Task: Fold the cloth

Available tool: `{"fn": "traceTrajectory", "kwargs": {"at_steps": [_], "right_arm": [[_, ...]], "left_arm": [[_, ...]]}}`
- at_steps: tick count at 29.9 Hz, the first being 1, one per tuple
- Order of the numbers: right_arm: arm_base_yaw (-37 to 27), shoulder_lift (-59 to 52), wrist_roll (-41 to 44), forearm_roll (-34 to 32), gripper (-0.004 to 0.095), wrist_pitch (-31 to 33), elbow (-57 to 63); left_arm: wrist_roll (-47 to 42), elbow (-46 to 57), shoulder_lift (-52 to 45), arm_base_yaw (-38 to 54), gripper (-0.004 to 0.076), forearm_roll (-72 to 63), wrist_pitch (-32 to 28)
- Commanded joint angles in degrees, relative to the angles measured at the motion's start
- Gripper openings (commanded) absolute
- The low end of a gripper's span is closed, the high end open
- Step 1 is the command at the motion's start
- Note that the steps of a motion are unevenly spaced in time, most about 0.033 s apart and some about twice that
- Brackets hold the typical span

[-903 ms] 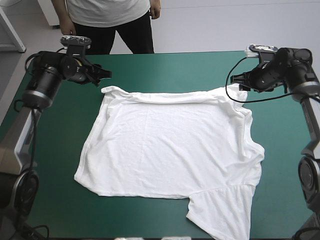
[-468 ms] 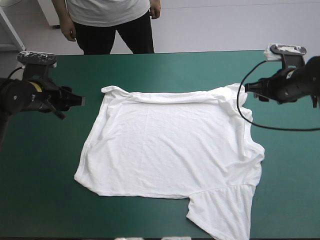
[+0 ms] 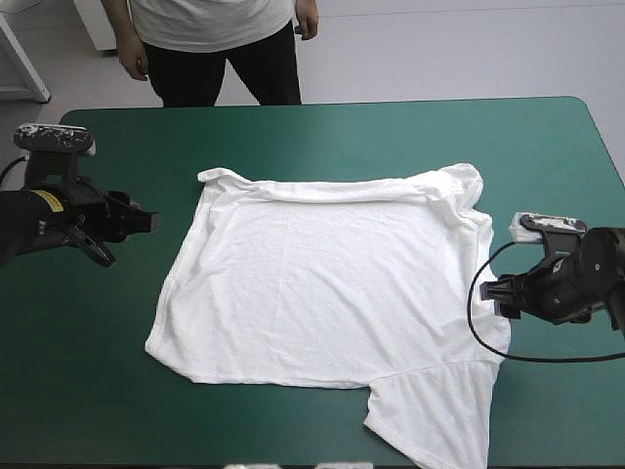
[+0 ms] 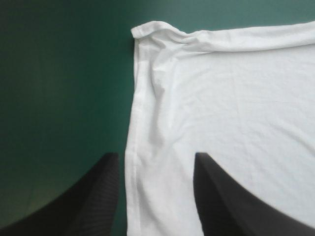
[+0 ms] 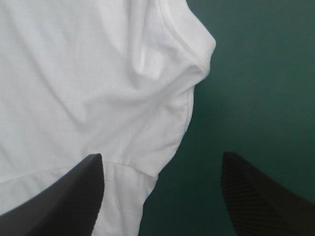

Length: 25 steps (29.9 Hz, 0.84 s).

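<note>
Lying spread flat on the teal-green cover (image 3: 391, 127), the white T-shirt (image 3: 332, 283) shows soft wrinkles, a bunched far edge and one sleeve (image 3: 439, 410) fanned nearward. The left gripper (image 3: 146, 223) hangs beside the shirt's left edge, black fingers moderately parted; the right gripper (image 3: 498, 293), spread wide, hangs at the shirt's right edge above the sleeve.

You have bare worktop (image 3: 391, 127) in wide strips beyond the spread T-shirt (image 3: 332, 283) and on both sides. Only the left gripper (image 3: 148, 223) and right gripper (image 3: 496, 291) stand at its side hems.
</note>
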Motion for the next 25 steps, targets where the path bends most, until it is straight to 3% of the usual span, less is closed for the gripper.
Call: {"fn": "traceTrajectory", "kwargs": {"at_steps": [1, 13, 20, 23, 25], "right_arm": [[-0.1, -0.8, 1.6, -0.5, 0.0648, -7.2, 2.5], [-0.1, 8.9, 4.4, -0.4, 0.0565, -19.0, 11.1], [-0.1, 16.5, 4.9, 0.7, 0.0529, -21.0, 11.1], [-0.1, 19.7, 4.9, 0.9, 0.0437, -20.5, 11.3], [-0.1, 20.8, 4.9, 1.3, 0.0298, -20.5, 12.4]], "left_arm": [[-0.1, -0.2, -0.9, 0.0, 0.0341, -2.3, 0.0], [0.0, 0.6, -0.9, 0.0, 0.0307, -3.5, -1.3], [0.9, 0.6, -0.9, 0.0, 0.0307, -3.5, -2.4], [1.0, 0.6, -0.9, 0.0, 0.0305, -3.5, -3.2], [1.0, 0.6, -0.9, 0.0, 0.0297, -3.5, -3.3]]}}
